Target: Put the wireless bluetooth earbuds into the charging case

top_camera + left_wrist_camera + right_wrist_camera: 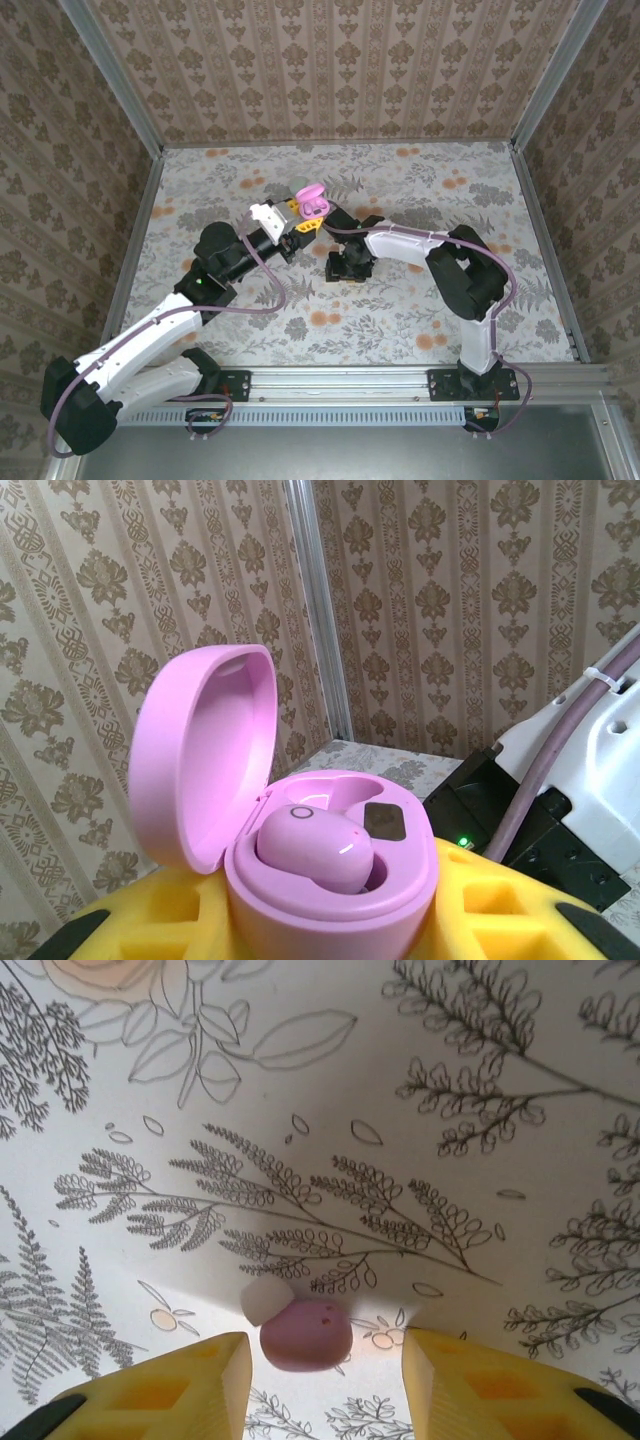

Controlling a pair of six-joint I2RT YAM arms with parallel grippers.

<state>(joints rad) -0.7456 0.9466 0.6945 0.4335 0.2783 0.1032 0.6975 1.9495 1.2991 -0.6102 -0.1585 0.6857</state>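
My left end effector [303, 216] is pinching the open pink charging case [330, 900], with one pink-purple earbud [315, 852] seated inside it. The second earbud [305, 1335] lies on the floral counter [450, 1110], toward the arm bases from the case, between the spread fingers of my right end effector [325, 1390] and touching neither.

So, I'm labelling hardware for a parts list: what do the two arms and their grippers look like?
White shells, black joints on the left arm and right arm, a mauve cable along each. The left gripper and right gripper have yellow fingers with moulded recesses.
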